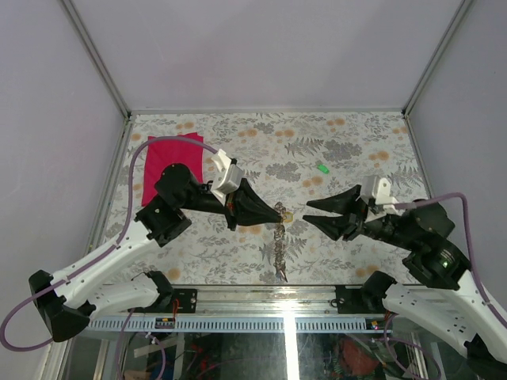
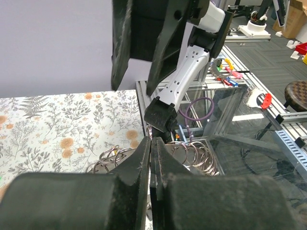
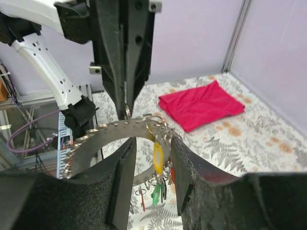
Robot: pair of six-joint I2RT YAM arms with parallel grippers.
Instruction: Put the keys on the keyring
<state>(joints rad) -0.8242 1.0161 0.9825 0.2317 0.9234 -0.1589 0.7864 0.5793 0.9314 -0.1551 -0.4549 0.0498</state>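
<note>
Top external view: the left gripper (image 1: 277, 212) reaches to the middle of the table (image 1: 356, 142). Its claw is pinched narrow on the upper edge of the keyring (image 1: 280, 241), which hangs edge-on and trails toward the near side. Held up like this, the rim is presumably left free for the other arm. The right gripper (image 1: 307, 212) faces it from the right, just beside the ring, claw parted and holding nothing. One loose green key (image 1: 322, 168) lies farther back on the table, apart from both arms. A red cloth (image 1: 170, 162) sits at far left.

Left wrist view: the two fingers meet with no gap, and a fan of small split rings (image 2: 194, 154) shows just beyond them. The right claw hangs above, fingers apart.

Right wrist view: the ring's wide grey band curves across beyond this claw's spread fingers (image 3: 122, 177), touching neither as far as I can tell. The left claw grips the band at its top, so the keys (image 3: 158, 158), yellow, green and red, dangle below the rim. My guess is that the open claw is lined up to steady the ring or work its fringe, with the green key not yet fetched.
</note>
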